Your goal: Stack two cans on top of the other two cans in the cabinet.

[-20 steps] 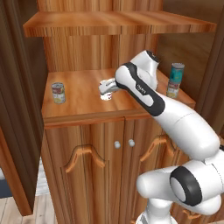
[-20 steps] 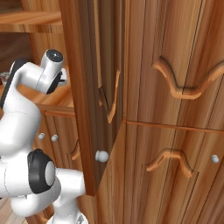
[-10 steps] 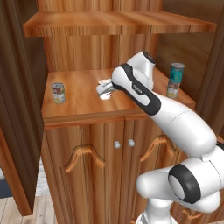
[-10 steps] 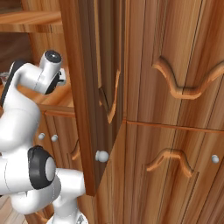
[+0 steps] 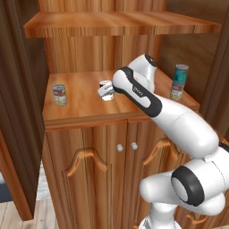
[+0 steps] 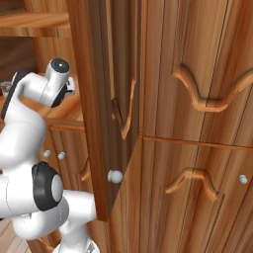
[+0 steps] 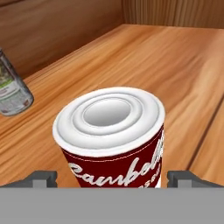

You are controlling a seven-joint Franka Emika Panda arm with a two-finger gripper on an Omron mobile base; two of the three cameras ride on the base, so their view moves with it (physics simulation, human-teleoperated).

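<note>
warm-brown wood makes up the large cabinet [image 5: 85, 109], whose open shelf carries everything that matters here, above two arched-panel doors with small round silver knobs. the white arm with dark joints reaches across that shelf from the lower right of the left base view, its hand low over the boards near the middle.

the two-finger gripper [image 7: 111, 177] stands spread wide, its dark tips set one to each side of the dark red and white labelled can [image 7: 113, 138], with clear gaps to the can's wall; nothing is pinched yet. in the left base view this same can [image 5: 105, 88] stands near the shelf's middle, partly hidden by the hand.

the relation the next move turns on: the can stands upright, long axis vertical, straight ahead of the hand and centred between the tips, so closing should catch its sides squarely. the camera looks down on its white lid, so the hand seems slightly above it and tilted down.

on the shelf's right side the teal-blue labelled can [image 5: 180, 74] already sits on a pale yellowish can [image 5: 176, 91]. far left, well apart, stands the red, white and yellow labelled can with a grey lid [image 5: 59, 95], the likely base for this one.
</note>
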